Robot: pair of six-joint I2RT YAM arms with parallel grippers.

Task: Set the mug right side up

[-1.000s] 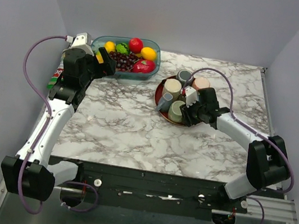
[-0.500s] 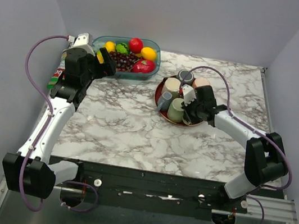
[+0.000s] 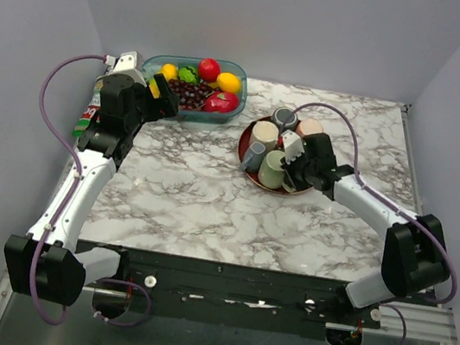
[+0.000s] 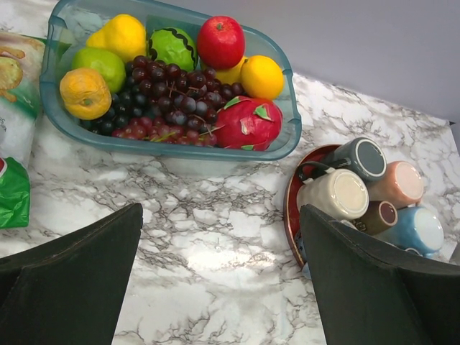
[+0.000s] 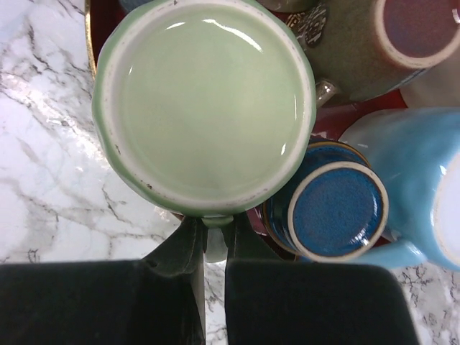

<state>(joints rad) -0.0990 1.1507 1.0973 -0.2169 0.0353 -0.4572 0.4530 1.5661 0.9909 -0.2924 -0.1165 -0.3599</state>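
Observation:
A pale green mug [image 3: 270, 170] stands upside down on the near side of a round red tray [image 3: 273, 190]. In the right wrist view its base [image 5: 205, 100] faces the camera. My right gripper [image 5: 213, 237] is shut on the mug's handle [image 5: 216, 221], which sits between the two fingers; the gripper also shows in the top view [image 3: 290, 166]. My left gripper [image 3: 161, 100] is open and empty, held above the table beside the fruit tub, far from the mug. In the left wrist view its wide-apart fingers [image 4: 79, 266] frame bare marble.
Several other mugs crowd the tray: cream [image 4: 338, 194], dark [image 4: 363, 157], pink [image 4: 399, 183], light blue [image 5: 410, 172], a small dark blue one [image 5: 334, 208] touching the green mug. A teal tub of fruit [image 3: 194, 81] is at the back left, with a snack bag [image 3: 86, 119] at the left edge.
My right gripper has risen slightly. The left arm has not moved.

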